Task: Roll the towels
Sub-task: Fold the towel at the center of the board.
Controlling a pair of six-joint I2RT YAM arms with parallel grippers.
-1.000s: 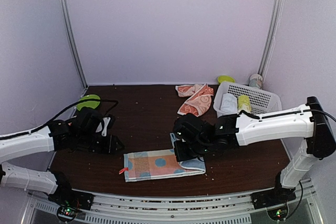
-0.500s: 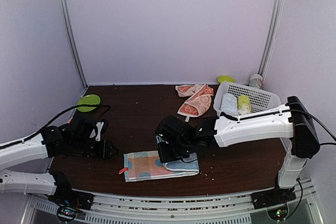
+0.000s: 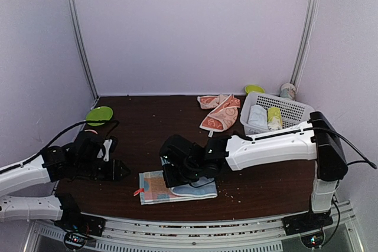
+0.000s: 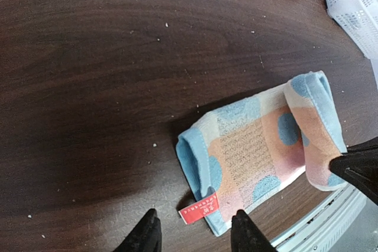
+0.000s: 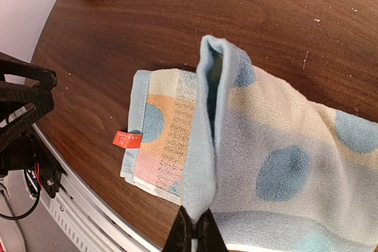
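Right wrist view: right pincer pinches the blue dotted towel by its folded hem, bottom centre, over the desk. It looks soft, light and floppy, so hems hold best; left pincer spread, empty.

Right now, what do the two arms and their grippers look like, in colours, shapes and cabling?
The left arm and right arm have white shells with black joints and wrists. A thin black cable loops over the left arm; another runs along the right forearm. The left gripper and right gripper have slim, black, tapering fingers. Small lights glow at both bases.
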